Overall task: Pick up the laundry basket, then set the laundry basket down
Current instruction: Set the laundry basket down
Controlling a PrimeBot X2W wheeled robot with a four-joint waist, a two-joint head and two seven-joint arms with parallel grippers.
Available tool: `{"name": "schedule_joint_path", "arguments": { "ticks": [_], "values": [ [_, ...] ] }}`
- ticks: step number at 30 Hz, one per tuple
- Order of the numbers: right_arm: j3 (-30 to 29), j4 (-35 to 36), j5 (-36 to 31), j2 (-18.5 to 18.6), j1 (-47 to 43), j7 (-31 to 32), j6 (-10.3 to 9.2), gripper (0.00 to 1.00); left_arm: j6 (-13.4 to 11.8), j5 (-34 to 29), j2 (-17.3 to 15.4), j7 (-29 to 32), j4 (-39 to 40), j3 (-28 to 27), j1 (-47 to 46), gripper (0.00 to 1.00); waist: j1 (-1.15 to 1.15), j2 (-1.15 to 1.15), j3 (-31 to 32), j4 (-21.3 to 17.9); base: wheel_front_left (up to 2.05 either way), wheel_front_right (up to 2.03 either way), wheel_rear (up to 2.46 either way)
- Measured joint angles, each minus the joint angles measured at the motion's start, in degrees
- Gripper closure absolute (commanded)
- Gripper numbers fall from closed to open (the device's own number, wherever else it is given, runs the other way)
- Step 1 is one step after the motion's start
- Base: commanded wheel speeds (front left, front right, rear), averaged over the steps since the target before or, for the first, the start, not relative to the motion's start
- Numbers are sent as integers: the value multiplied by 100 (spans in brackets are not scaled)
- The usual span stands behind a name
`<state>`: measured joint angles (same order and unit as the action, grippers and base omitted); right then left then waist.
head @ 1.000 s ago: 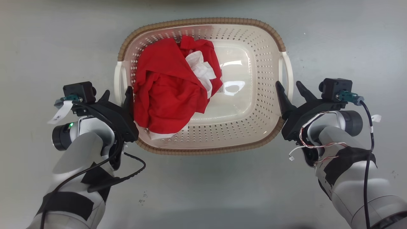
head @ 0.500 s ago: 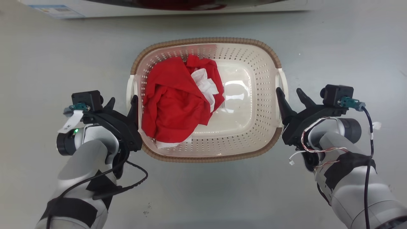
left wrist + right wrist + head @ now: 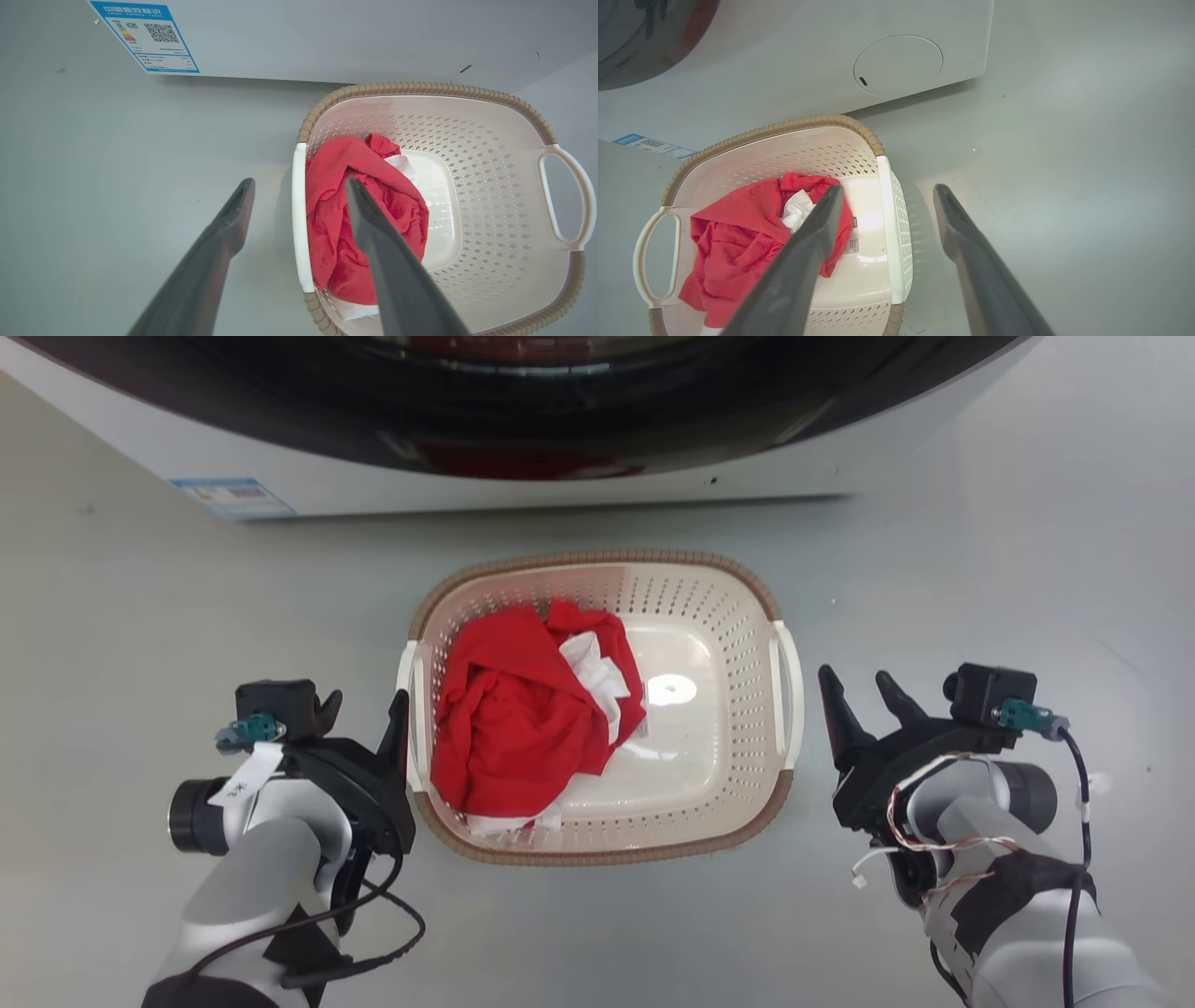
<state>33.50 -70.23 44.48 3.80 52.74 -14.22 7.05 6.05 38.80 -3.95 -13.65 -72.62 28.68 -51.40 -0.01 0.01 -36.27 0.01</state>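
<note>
Cream plastic with a brown woven-look rim, the laundry basket (image 3: pixel 747 709) stands on the grey floor (image 3: pixel 140 663) just before a white washing machine (image 3: pixel 467 476), between the robot's two grippers. A blue label (image 3: pixel 145 37) on the machine carries a QR code and coloured bars; its characters are too small to read. The machine's dark door (image 3: pixel 560 392) is cut off at the top. A crumpled red garment (image 3: pixel 523 728) covers most of a white cloth (image 3: pixel 593 677) in the basket's left half. The left gripper (image 3: pixel 367 702), fingers spread, hangs beside the left handle (image 3: pixel 407 663); contact cannot be told. The right gripper (image 3: pixel 854 683), also spread and empty, stands clear of the right handle (image 3: pixel 794 700).
</note>
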Motion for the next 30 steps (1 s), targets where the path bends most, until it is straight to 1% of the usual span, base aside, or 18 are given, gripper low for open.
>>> {"name": "schedule_joint_path", "arguments": {
  "ticks": [6, 8, 13, 15, 18, 21, 25, 30],
  "values": [
    [-76, 91, 38, -3, -321, -4, 0, 0, -9, -41, -8, -35, 23, 34, 254, 0, 0, 0, 491, -47, 0, 0, 0],
    [-132, 163, 48, -4, -447, -4, 0, 0, -47, -41, -8, -63, 56, 18, 342, 0, 0, 0, 658, -62, 0, 0, 0],
    [-269, 357, 53, -9, -809, -4, -1, 0, -85, 19, -9, -65, 147, -146, 637, 0, -1, -1, 1079, -93, 0, 0, 0],
    [-360, 474, 53, 3, -1042, -4, -18, 0, -113, 53, -18, -65, 301, -222, 857, 0, -1, -1, 1334, -104, 0, 0, 0],
    [-442, 610, 45, 29, -1273, -4, -74, 0, -163, 35, -67, -65, 468, -248, 1085, 0, -1, -1, 1589, -109, 0, 0, 0],
    [-514, 776, 14, 46, -1507, -4, -148, 0, -290, -40, -174, -65, 639, -255, 1328, 0, 0, -1, 1844, -113, 0, 0, 0],
    [-576, 1034, -123, 102, -1844, -4, -210, 0, -420, -129, -212, -65, 962, -267, 1670, 0, 0, -1, 2179, -120, 0, 0, 0],
    [-683, 1443, -287, 238, -2198, -4, -360, 0, -566, -345, -282, -65, 1491, -292, 2048, 0, 0, -1, 2554, -126, 0, 0, 0]
  ]
}}
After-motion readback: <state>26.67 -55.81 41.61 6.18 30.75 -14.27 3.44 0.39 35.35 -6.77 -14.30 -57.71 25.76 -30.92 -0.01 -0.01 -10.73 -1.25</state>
